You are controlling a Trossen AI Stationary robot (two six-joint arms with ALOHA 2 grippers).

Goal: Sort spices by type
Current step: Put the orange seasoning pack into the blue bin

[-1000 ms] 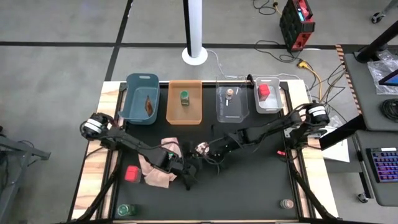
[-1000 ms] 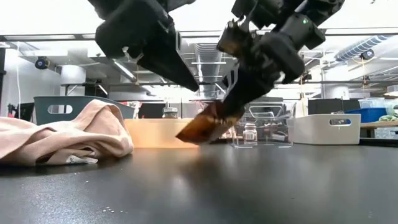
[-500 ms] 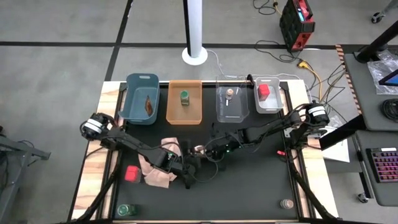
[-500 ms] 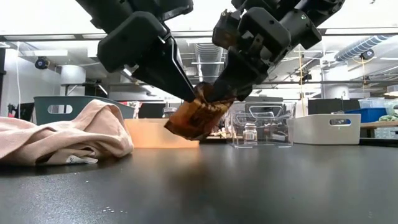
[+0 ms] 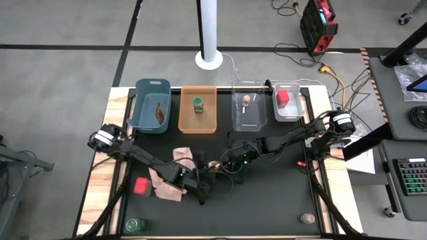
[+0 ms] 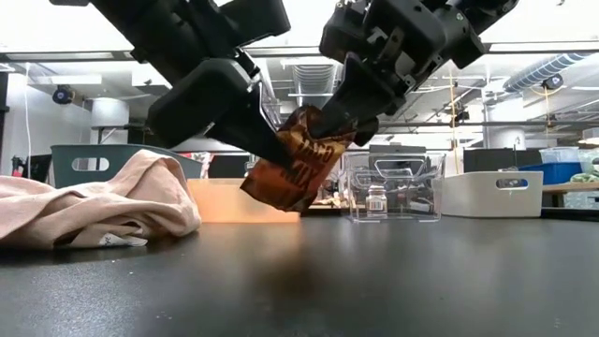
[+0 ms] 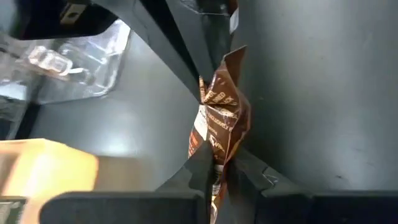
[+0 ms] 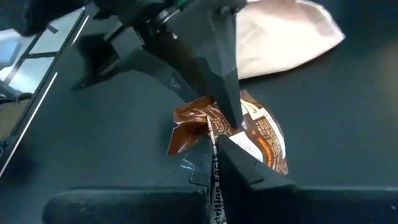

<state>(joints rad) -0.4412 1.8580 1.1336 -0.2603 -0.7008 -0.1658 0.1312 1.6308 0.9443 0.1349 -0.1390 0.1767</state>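
You are looking at a workshop room with a grey concrete floor (image 5: 67,67) crossed by dark tape lines (image 5: 127,47). A white pole (image 5: 209,27) rises from a round base just behind the black-topped table (image 5: 267,193), whose wooden edges (image 5: 100,180) show at the sides. To the right, cables (image 5: 337,77) trail across the floor near a red and black case (image 5: 317,23), and a desk (image 5: 400,100) carries a keyboard (image 5: 415,179). Seen level across the table, the room behind has bright ceiling lights (image 6: 56,28), exposed ducts (image 6: 318,80) and shelving (image 6: 122,131).
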